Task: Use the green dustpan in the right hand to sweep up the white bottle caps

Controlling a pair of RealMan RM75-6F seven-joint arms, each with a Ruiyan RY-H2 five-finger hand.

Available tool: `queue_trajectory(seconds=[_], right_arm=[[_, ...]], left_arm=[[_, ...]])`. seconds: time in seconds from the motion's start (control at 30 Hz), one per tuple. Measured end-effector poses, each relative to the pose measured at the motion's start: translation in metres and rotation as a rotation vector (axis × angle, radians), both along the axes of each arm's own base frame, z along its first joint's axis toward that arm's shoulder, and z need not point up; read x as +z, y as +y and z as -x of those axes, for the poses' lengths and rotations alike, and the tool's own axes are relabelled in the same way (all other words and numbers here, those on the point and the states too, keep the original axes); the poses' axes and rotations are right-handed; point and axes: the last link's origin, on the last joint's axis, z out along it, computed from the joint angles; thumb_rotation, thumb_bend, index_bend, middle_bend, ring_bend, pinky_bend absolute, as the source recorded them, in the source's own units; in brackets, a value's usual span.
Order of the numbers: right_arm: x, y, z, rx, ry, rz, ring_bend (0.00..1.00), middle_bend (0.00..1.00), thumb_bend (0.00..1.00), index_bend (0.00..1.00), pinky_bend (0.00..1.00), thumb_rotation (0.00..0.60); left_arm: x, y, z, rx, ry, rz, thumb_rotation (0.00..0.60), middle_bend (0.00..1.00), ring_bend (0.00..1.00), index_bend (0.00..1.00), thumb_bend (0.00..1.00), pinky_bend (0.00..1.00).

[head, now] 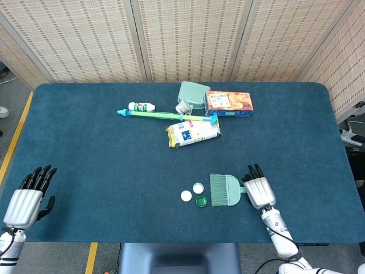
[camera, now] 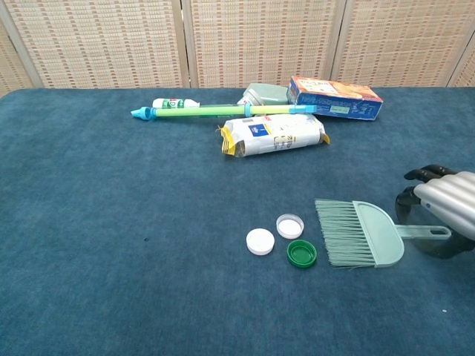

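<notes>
My left hand (head: 25, 200) shows only in the head view, fingers apart and holding nothing. My right hand (camera: 444, 207) arches over the handle of the green dustpan (camera: 361, 233); I can't tell whether it grips. Just left of its stiff bristles lie two round white bottle caps (camera: 260, 241), with a ribbed green cap (camera: 301, 254) beside them.

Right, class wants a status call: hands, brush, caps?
Left hand open, idle. Right hand over brush handle, grip unclear. Two white caps unswept; green cap beside bristles.
</notes>
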Motion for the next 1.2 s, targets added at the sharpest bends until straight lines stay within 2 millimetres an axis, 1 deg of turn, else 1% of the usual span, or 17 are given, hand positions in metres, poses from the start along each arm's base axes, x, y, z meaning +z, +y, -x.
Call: queue_trajectory(seconds=[0.13,0.37,0.6,0.67,0.73,0.83,0.93,1.0,1.13,1.2], right_arm=[[-0.001,0.000,0.000,-0.002,-0.003,0.001,0.09,0.36,0.25,0.49,0.08,0.600],[-0.002,0.001,-0.001,0.011,-0.003,0.005,0.21,0.49,0.27,0.67,0.14,0.600],[0.004,0.003,-0.008,0.063,-0.007,0.031,0.27,0.56,0.29,0.76,0.17,0.600],[0.004,0.003,-0.009,0.069,-0.006,0.035,0.30,0.60,0.30,0.82,0.19,0.600],[0.004,0.003,-0.010,0.075,0.000,0.042,0.35,0.65,0.33,0.89,0.22,0.600],[0.003,0.002,-0.010,0.091,0.005,0.053,0.42,0.73,0.36,0.98,0.26,0.600],[0.003,0.001,-0.011,0.129,0.020,0.060,0.47,0.78,0.36,1.00,0.28,0.600],[0.007,0.000,-0.013,0.169,0.040,0.067,0.48,0.79,0.36,1.00,0.29,0.600],[0.018,-0.002,-0.022,0.235,0.082,0.077,0.49,0.79,0.36,1.00,0.33,0.600],[0.025,-0.002,-0.031,0.271,0.108,0.080,0.49,0.79,0.36,1.00,0.34,0.600]], left_arm=[[-0.001,0.001,-0.001,-0.002,0.000,0.002,0.600,0.00,0.00,0.00,0.47,0.15],[-0.001,0.000,-0.001,-0.004,-0.001,0.004,0.600,0.00,0.00,0.00,0.47,0.15],[-0.001,0.000,0.000,-0.004,0.000,0.007,0.600,0.00,0.00,0.00,0.47,0.15],[-0.001,0.000,-0.001,-0.006,0.000,0.007,0.600,0.00,0.00,0.00,0.47,0.15],[-0.001,0.000,-0.001,-0.006,-0.001,0.006,0.600,0.00,0.00,0.00,0.47,0.15],[-0.001,0.000,-0.001,-0.004,-0.003,0.007,0.600,0.00,0.00,0.00,0.47,0.15],[0.000,-0.001,-0.001,-0.005,-0.004,0.006,0.600,0.00,0.00,0.00,0.47,0.15],[0.000,-0.001,-0.001,-0.007,-0.004,0.005,0.600,0.00,0.00,0.00,0.47,0.15],[0.000,-0.001,-0.001,-0.007,-0.006,0.006,0.600,0.00,0.00,0.00,0.47,0.15],[-0.001,-0.001,-0.002,-0.008,-0.008,0.007,0.600,0.00,0.00,0.00,0.47,0.15]])
